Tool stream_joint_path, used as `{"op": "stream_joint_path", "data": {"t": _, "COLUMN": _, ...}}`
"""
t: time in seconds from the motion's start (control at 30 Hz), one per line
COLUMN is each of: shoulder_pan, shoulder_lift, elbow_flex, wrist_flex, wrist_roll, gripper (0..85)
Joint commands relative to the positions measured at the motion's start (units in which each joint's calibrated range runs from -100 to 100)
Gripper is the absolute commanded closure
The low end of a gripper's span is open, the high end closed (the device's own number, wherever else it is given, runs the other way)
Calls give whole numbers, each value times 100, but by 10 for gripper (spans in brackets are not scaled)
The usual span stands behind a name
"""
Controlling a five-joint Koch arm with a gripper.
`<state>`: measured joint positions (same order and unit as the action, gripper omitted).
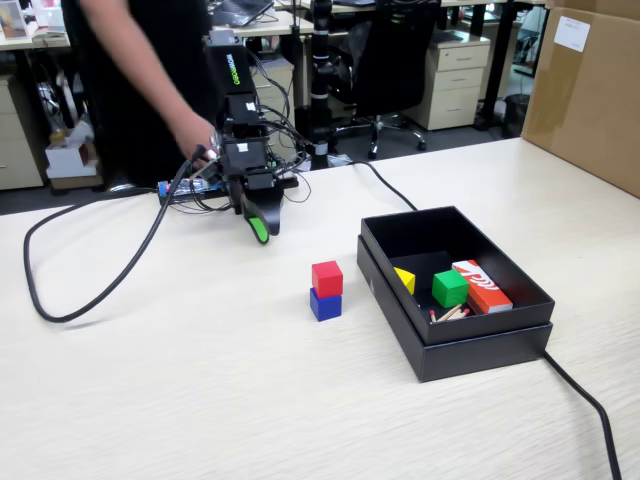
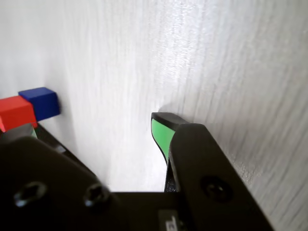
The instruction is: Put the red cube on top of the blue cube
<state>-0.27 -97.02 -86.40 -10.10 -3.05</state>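
1. The red cube (image 1: 327, 277) sits squarely on top of the blue cube (image 1: 325, 304), the two forming a small stack on the pale wood-grain worktop (image 1: 200, 400).
2. The stack stands just left of a black box (image 1: 455, 345) in the fixed view, not touching it.
3. Inside the box lie a green cube (image 1: 449, 288), a yellow piece (image 1: 405, 279), a red-orange and white carton (image 1: 482, 285) and a few thin sticks (image 1: 448, 314).
4. The gripper (image 1: 260, 228) hangs near the arm's base, well apart from the stack and empty; its green-faced tip points down at the worktop.
5. In the wrist view the jaws stand apart with bare worktop between them, so the gripper (image 2: 96, 130) is open; both cubes show at the left edge.
6. A person's hand (image 1: 195, 135) rests by the arm's base.
7. A black cable (image 1: 90, 290) loops across the worktop on the left.
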Motion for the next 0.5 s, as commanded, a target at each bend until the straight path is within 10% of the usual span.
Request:
{"op": "stream_joint_path", "data": {"t": 0.0, "shoulder_pan": -5, "shoulder_lift": -103, "elbow_flex": -191, "wrist_flex": 237, "wrist_roll": -44, "gripper": 379}}
{"op": "stream_joint_path", "data": {"t": 0.47, "shoulder_pan": -63, "shoulder_lift": -160, "elbow_flex": -1016, "wrist_flex": 1067, "wrist_roll": -24, "gripper": 376}}
